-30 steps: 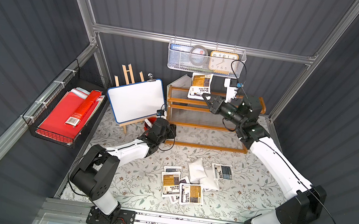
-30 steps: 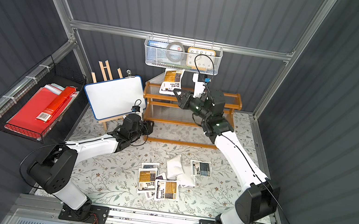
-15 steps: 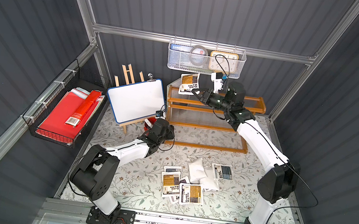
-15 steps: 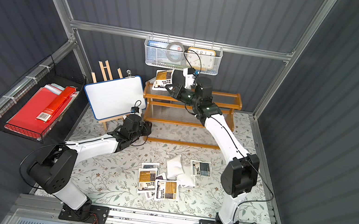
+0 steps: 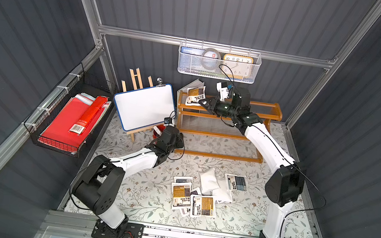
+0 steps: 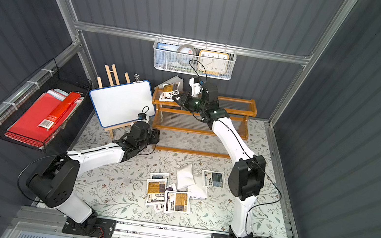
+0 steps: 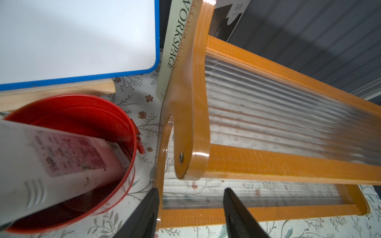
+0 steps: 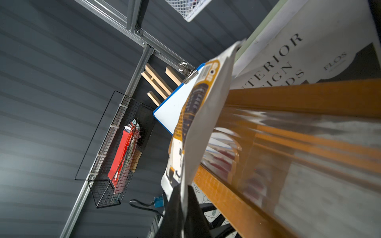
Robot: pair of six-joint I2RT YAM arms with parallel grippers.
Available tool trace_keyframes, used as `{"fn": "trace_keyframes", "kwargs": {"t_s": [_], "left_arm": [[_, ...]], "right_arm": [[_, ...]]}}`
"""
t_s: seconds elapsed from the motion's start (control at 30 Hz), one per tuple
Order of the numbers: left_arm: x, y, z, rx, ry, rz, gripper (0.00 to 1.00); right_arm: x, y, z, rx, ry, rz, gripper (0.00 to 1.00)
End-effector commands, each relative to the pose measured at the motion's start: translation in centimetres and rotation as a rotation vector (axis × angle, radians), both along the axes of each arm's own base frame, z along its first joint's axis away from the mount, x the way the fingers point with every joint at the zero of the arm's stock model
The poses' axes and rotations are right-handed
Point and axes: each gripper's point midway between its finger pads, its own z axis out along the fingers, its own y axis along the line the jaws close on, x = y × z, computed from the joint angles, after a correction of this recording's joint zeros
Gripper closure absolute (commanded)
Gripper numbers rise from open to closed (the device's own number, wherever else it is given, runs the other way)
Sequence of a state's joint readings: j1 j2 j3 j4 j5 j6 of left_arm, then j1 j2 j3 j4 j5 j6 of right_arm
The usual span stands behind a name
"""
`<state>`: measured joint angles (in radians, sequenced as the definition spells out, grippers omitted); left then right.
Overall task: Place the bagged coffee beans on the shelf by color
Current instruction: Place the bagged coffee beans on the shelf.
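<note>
My right gripper (image 5: 201, 102) (image 6: 174, 97) (image 8: 184, 187) is shut on the edge of an amber-labelled coffee bag (image 5: 195, 95) (image 6: 170, 92) (image 8: 198, 123). It holds the bag upright at the left end of the top tier of the orange wooden shelf (image 5: 263, 109) (image 6: 238, 104) (image 8: 309, 96). Several more bagged coffee beans (image 5: 198, 193) (image 6: 173, 189) lie in a loose pile on the floral mat, some amber, one blue-grey (image 5: 236, 182), some white side up. My left gripper (image 5: 177, 138) (image 7: 191, 197) stands open low at the shelf's (image 7: 268, 162) front left corner, its bottom rail showing between the fingers.
A whiteboard on an easel (image 5: 144, 107) stands left of the shelf, with a red tin (image 7: 82, 123) holding a white object beside my left gripper. A white book (image 8: 288, 51) leans behind the shelf. A mesh wall basket (image 5: 216, 64) hangs above, and a black wire basket with red folders (image 5: 73, 119) is at the left wall.
My right arm has carried the amber bag leftward along the shelf and lowered it onto the left end of the top tier. The left arm has stayed put.
</note>
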<state>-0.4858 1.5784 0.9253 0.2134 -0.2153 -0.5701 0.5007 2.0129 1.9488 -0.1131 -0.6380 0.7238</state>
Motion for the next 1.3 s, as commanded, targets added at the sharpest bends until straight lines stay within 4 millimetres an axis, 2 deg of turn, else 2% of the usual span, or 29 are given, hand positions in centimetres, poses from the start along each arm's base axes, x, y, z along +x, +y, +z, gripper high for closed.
{"fn": "trace_keyframes", "kwargs": {"t_s": [0.0,0.1,0.17,0.23,0.4,0.67,0.83,0.93,1.03,1.1,1.17,1.27], "left_arm": [[-0.3,0.0,1.7,-0.01,-0.033,0.006,0.46],[-0.4,0.0,1.7,-0.01,-0.03,0.003,0.45],[-0.5,0.0,1.7,-0.01,-0.029,0.001,0.45],[-0.6,0.0,1.6,-0.008,-0.026,-0.002,0.45],[-0.8,-0.1,1.3,-0.003,-0.02,-0.015,0.45],[-1.1,-0.2,1.0,0.006,-0.006,-0.033,0.45],[-1.4,-0.1,0.7,0.011,0.012,-0.035,0.45],[-1.6,0.1,0.4,0.014,0.024,-0.03,0.45],[-2.2,0.3,-0.4,0.024,0.053,-0.034,0.45],[-2.7,0.3,-1.0,0.026,0.076,-0.044,0.45],[-3.3,0.4,-1.7,0.034,0.104,-0.048,0.45],[-4.3,0.6,-2.6,0.033,0.143,-0.056,0.45]], "right_arm": [[0.5,-0.3,0.5,-0.007,-0.016,-0.022,0.8],[1.0,-0.6,0.0,-0.029,-0.016,-0.055,0.7],[1.0,-0.7,-0.4,-0.044,-0.011,-0.056,0.58],[0.8,-0.9,-0.7,-0.057,-0.002,-0.061,0.42],[-0.3,-2.4,-1.3,-0.092,0.001,-0.112,0.22],[-2.6,-5.4,-1.5,-0.162,-0.077,-0.189,0.2],[-4.8,-7.3,-1.2,-0.186,-0.131,-0.208,0.2],[-6.7,-8.5,-1.9,-0.216,-0.148,-0.212,0.21],[-8.8,-9.8,-3.0,-0.257,-0.169,-0.199,0.23],[-10.2,-10.2,-4.8,-0.298,-0.163,-0.166,0.23],[-11.7,-10.1,-7.0,-0.329,-0.141,-0.104,0.24],[-14.3,-8.8,-10.2,-0.36,-0.103,0.021,0.25]]}}
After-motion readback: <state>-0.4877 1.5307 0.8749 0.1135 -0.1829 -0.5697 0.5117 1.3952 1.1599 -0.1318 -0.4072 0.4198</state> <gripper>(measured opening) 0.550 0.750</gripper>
